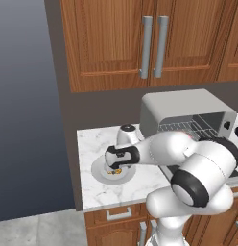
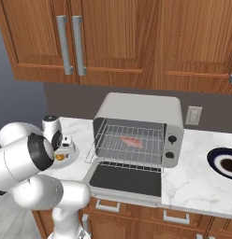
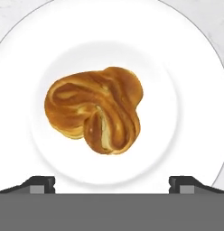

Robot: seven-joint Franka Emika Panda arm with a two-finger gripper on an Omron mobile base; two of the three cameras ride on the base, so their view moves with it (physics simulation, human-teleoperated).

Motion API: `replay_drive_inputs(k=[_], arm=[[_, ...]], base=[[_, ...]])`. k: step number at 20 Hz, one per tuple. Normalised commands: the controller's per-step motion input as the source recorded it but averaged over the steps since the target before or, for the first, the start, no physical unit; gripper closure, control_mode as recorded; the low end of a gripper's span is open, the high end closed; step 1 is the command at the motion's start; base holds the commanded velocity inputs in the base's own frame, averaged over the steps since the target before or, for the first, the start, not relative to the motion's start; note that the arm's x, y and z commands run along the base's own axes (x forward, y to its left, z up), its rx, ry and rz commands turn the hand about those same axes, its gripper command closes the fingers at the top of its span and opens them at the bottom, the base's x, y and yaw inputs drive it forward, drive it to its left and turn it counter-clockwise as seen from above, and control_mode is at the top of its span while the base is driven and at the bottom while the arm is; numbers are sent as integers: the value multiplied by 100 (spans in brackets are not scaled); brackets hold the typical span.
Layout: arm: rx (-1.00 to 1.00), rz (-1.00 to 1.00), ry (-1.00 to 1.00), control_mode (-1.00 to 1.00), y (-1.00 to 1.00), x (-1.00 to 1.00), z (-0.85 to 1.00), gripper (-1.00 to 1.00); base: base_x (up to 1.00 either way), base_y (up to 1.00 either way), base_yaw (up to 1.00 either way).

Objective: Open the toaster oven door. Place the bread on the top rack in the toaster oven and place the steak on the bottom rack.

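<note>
On a white plate [image 3: 195,90] at the left end of the marble counter [image 1: 92,139] lies the bread [image 3: 93,115], a golden-brown twisted piece sitting near the plate's middle, with the gripper [image 3: 112,182] hanging directly above it, jaws spread wide and holding nothing, one fingertip to each side of the pastry. Further right stands the toaster oven [image 2: 136,109], its door [image 2: 127,179] already folded down flat, and the steak [image 2: 132,141] rests on a wire rack [image 2: 108,147] inside, though from these angles I cannot tell which of the two racks that is. My guess is that the grasp on the bread comes next. Its lumpy, uneven shape is the risk: a descent slightly off centre could let the fingers pinch a lobe only, so the piece twists or slips out on the lift, or one finger could strike the plate and skid it across the counter
</note>
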Motion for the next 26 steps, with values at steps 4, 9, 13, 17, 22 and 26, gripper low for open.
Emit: replay_drive_inputs(k=[4,9,13,17,22,26], arm=[[-4,0,-1,-100,0,14,-3,-100],[-1,0,-2,-100,1,6,-8,-100],[0,0,-1,-100,7,5,-11,-100],[0,0,-3,-100,6,0,-11,-100],[-1,0,-7,-100,4,0,-11,-100],[-4,0,-7,-100,3,3,-8,-100]], base=[[0,0,0],[0,0,0],[0,0,0],[0,0,0],[0,0,0],[0,0,0]])
